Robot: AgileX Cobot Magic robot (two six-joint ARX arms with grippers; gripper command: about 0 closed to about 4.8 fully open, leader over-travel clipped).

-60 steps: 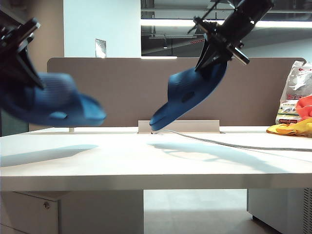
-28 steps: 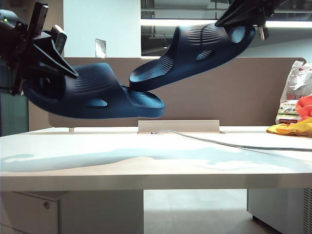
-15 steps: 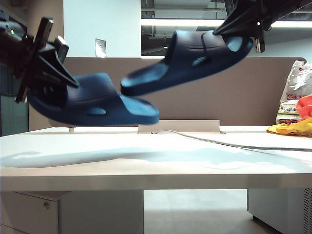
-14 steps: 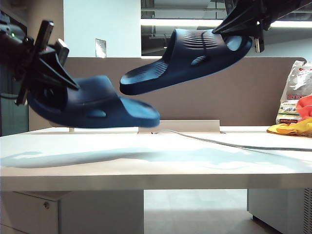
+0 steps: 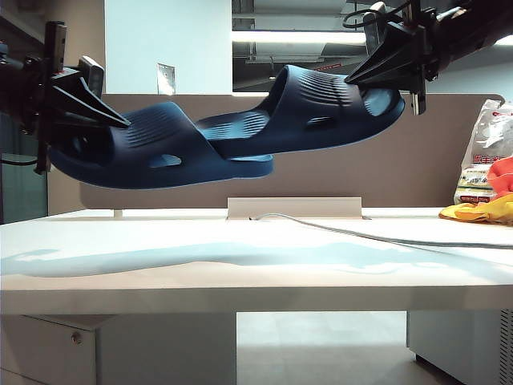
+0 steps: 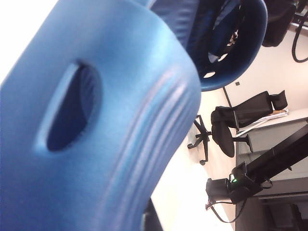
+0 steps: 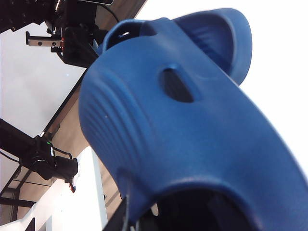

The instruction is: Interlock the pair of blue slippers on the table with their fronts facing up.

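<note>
A: Why is the left gripper (image 5: 120, 124), at nine o'clock, clamped on the left slipper's (image 5: 152, 152) toe end?
B: So its heel is free. The right gripper (image 5: 353, 80), at two o'clock, is closed on the right slipper (image 5: 321, 108), heel sliding under that strap above the table (image 5: 256, 265)

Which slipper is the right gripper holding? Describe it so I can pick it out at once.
Look above the white table, in front of the brown divider panel, where two navy slippers hang in mid-air. The right gripper, shut on its toe end, holds the right slipper. It rides higher than the left slipper, its heel overlapping that one.
</note>
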